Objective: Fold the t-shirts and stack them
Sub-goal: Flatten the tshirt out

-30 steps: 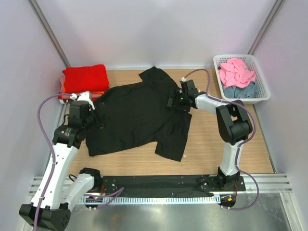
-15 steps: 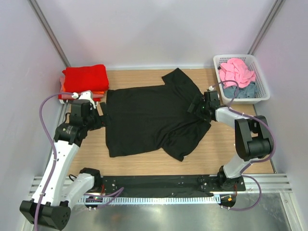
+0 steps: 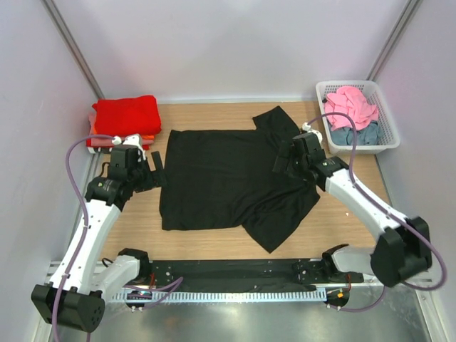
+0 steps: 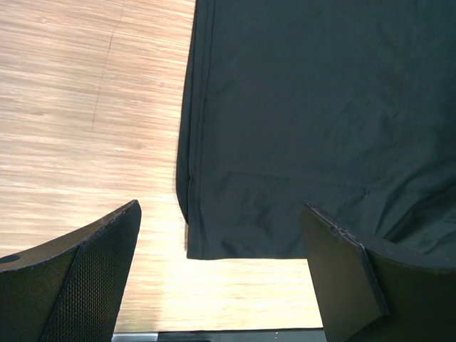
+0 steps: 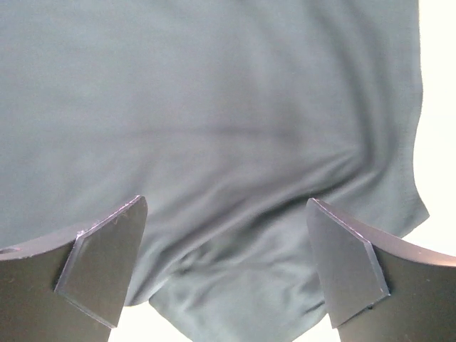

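Black short-sleeved cloth t-shirt (image 3: 214,178), spread flat; left gripper (image 3: 153,169) at its left edge, right gripper (image 3: 280,164) over its right side, both fingers parted wide, holding nothing.

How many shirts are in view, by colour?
black shirt: 1
red shirt: 1
orange shirt: 1 (only an edge shows under the red)
pink shirts: 2
grey-blue shirt: 1
Total: at least 6 visible

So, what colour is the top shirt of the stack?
The top shirt is red; the top external view shows it best.
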You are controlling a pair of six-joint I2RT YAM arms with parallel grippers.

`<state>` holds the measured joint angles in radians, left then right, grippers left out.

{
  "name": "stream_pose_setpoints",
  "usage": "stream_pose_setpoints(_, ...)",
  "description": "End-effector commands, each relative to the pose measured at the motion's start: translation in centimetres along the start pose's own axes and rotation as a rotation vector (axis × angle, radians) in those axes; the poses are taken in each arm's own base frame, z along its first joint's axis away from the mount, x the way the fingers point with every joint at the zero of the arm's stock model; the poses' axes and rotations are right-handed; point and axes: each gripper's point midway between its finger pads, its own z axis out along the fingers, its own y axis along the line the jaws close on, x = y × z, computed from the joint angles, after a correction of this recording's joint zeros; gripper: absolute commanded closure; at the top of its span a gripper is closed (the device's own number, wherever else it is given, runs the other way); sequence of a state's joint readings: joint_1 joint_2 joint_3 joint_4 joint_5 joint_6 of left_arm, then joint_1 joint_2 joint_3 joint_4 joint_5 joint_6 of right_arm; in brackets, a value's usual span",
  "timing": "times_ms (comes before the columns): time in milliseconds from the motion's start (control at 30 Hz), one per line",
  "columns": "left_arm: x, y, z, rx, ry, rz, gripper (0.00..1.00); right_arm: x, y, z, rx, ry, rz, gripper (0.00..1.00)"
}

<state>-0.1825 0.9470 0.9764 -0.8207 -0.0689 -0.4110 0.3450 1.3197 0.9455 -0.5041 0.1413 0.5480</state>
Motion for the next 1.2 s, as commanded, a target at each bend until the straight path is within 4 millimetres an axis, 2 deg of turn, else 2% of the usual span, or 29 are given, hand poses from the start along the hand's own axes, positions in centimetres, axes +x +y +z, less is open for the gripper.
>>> stream_pose_setpoints(0,-0.2,-0.7,0.0,0.036,-0.009,0.008,0.08,1.6,1.0,-4.3,-0.004,-0.007,-0.028,0.00)
stream_pose_setpoints(33,-0.2,-0.7,0.0,0.038,-0.010,0.008,0.07,3.8,1.2,-4.4,-0.015,0.029,-0.052,0.00)
stream_pose_setpoints(133,-0.1,-0.8,0.2,0.044,0.000,0.013,0.07,8.2,1.3,-5.4,-0.060,0.098,-0.031,0.01)
stream_pose_setpoints(167,0.0,-0.8,0.2,0.043,0.005,0.013,0.07,10.1,2.1,-6.1,-0.091,0.121,-0.068,0.02)
stream_pose_setpoints(200,0.0,-0.8,0.3,0.041,0.005,0.015,0.07,11.8,1.4,-6.0,-0.070,0.144,-0.045,0.04)
stream_pose_setpoints(267,0.1,-0.8,0.4,0.039,0.013,0.015,0.07,14.5,1.9,-7.0,-0.112,0.176,-0.087,0.10)
stream_pose_setpoints(300,0.1,-0.8,0.4,0.039,0.013,0.015,0.07,16.2,1.1,-6.9,-0.091,0.207,-0.106,0.12)
stream_pose_setpoints(367,0.0,-0.8,0.3,0.043,0.008,0.015,0.07,18.2,1.0,-7.0,-0.087,0.238,-0.098,0.16)
stream_pose_setpoints(400,0.0,-0.8,0.3,0.041,0.007,0.015,0.07,19.8,1.1,-7.1,-0.099,0.262,-0.135,0.17)
stream_pose_setpoints(500,-0.1,-0.8,0.1,0.045,-0.001,0.015,0.07,22.1,1.0,-7.0,-0.082,0.292,-0.156,0.20)
stream_pose_setpoints(733,0.0,-1.0,0.2,0.052,0.005,0.018,0.07,24.3,2.0,-6.4,-0.072,0.310,-0.201,0.26)
stream_pose_setpoints(833,0.1,-1.0,0.2,0.054,0.010,0.020,0.07,25.1,1.0,-5.7,-0.015,0.321,-0.236,0.27)
stream_pose_setpoints(933,0.1,-1.0,0.2,0.053,0.007,0.020,0.07,25.4,0.4,-5.3,-0.001,0.319,-0.239,0.33)
stream_pose_setpoints(1033,0.1,-1.0,0.1,0.054,0.005,0.019,0.07,25.6,0.3,-5.2,0.001,0.322,-0.239,0.46)
stream_pose_setpoints(1067,0.0,-1.0,0.1,0.055,0.006,0.019,0.07,25.7,0.1,-5.2,0.006,0.324,-0.241,0.54)
stream_pose_setpoints(1167,0.1,-1.0,0.2,0.057,0.008,0.020,0.07,25.8,-0.3,-5.4,0.016,0.331,-0.253,0.69)
